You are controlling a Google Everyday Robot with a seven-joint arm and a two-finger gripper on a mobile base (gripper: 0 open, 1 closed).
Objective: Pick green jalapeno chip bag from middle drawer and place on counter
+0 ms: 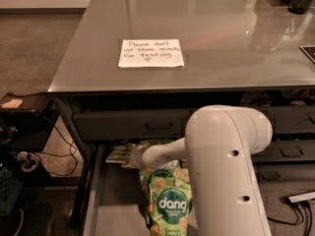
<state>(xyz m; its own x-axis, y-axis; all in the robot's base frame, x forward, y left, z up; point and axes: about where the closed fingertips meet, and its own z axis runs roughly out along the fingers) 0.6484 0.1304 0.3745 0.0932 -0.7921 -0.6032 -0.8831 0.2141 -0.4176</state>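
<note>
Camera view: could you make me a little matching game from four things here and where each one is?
1. paper note
2. dang bag
3. green jalapeno chip bag
4. gripper

a. on the arm's end, reaching left inside the middle drawer
b. lying on the counter
c. drawer's back left corner
d. drawer, nearest the camera

Pairs: 1-b, 2-d, 3-c, 4-a
</note>
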